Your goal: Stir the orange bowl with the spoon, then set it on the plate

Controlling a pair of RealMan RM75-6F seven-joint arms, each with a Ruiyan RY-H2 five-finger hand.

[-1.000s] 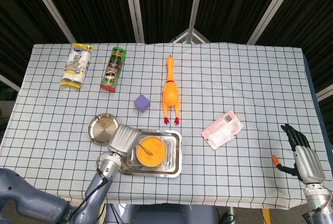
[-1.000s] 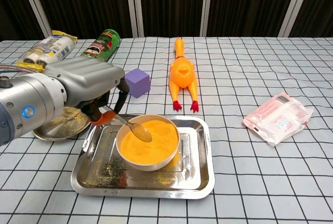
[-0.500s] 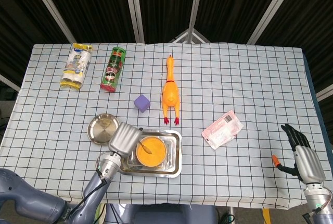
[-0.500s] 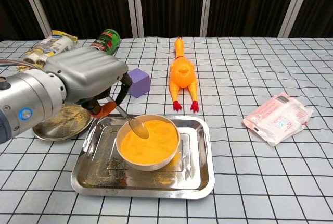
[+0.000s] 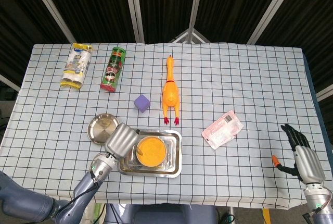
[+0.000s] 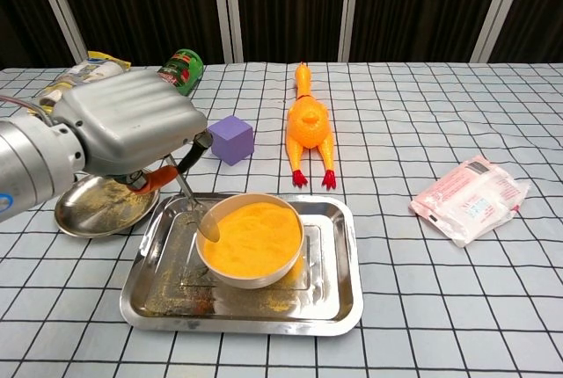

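Glossy metal tray [image 6: 334,299], shiny metal plate [image 6: 84,215], matt checked cloth tablecloth [image 6: 457,308].

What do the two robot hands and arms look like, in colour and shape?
The left hand has a broad, rounded silver-grey metal shell, dark fingers with orange tips, and a silver cylindrical wrist on a blue-grey arm with a thin cable. The right hand has black fingers, one orange tip, and a silver-grey back and wrist.

Bright even overhead light, soft short shadows, glare on tray [image 6: 343,303] right of left robot hand [image 6: 132,127], sharp focus, dark backdrop beyond tabletop [image 5: 250,78]
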